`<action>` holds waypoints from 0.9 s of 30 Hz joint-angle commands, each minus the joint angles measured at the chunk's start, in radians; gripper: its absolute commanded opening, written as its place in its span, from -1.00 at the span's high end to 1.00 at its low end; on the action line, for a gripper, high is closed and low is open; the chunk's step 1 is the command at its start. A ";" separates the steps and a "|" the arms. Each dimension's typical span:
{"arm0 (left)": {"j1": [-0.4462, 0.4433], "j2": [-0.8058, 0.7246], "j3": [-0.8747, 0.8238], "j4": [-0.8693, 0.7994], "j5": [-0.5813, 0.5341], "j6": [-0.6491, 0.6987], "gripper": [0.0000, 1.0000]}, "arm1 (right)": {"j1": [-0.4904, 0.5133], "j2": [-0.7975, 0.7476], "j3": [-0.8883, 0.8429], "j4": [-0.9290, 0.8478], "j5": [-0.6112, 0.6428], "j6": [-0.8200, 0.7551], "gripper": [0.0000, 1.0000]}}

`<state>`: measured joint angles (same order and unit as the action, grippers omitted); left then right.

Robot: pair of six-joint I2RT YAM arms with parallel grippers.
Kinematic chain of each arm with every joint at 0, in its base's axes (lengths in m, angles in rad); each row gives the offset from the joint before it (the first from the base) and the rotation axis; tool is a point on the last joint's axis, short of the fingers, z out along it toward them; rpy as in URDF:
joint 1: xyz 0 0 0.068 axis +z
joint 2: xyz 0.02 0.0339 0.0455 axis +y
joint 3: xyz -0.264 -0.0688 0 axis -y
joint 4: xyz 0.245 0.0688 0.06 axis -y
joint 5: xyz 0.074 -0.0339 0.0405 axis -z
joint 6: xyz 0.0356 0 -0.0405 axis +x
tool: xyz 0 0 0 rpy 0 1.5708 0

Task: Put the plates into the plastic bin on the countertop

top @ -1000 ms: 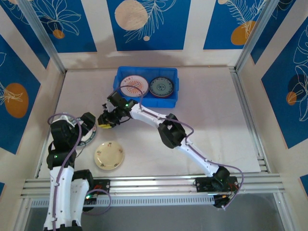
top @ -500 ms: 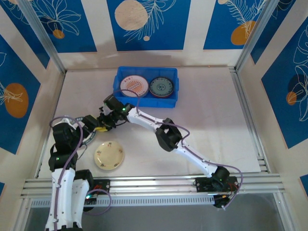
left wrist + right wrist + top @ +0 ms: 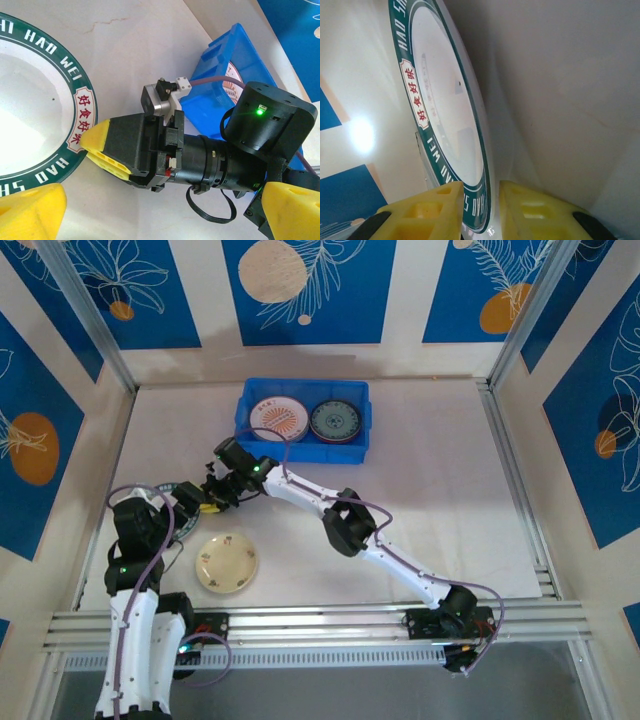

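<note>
Pale countertop [image 3: 440, 490] between blue-patterned walls [image 3: 300, 290]. Far centre: blue bin [image 3: 305, 383] holding two plates side by side, pink-striped plate [image 3: 277, 418] left, teal plate [image 3: 334, 421] right. Near left, outside it: green-rimmed plate [image 3: 30, 100] and cream plate [image 3: 226, 562]. Right gripper [image 3: 481, 200] closing around the green-rimmed plate's edge; left gripper [image 3: 162, 212] spread wide, empty, just beside. Judged about half done: two stowed, two visibly left.

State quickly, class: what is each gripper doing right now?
Left gripper: open, holding nothing.
Right gripper: closing on the rim of the green-rimmed plate.
</note>
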<state>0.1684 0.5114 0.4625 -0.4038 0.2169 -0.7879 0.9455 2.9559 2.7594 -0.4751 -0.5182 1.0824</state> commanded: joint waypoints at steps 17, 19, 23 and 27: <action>0.013 0.010 -0.018 0.036 0.005 0.020 -0.99 | 0.018 -0.049 -0.026 -0.150 0.065 -0.129 1.00; 0.012 0.023 -0.010 0.047 0.022 0.031 -0.99 | 0.014 -0.116 -0.107 -0.149 0.094 -0.166 1.00; 0.013 0.064 0.012 0.079 0.065 0.048 -0.99 | 0.000 -0.276 -0.309 -0.117 0.164 -0.232 1.00; 0.012 0.110 0.040 0.111 0.080 0.071 -0.99 | -0.033 -0.401 -0.489 -0.060 0.183 -0.244 1.00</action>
<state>0.1684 0.6041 0.4530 -0.3508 0.2615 -0.7540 0.9398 2.6518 2.3436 -0.5419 -0.3737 0.8879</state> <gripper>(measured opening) 0.997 0.061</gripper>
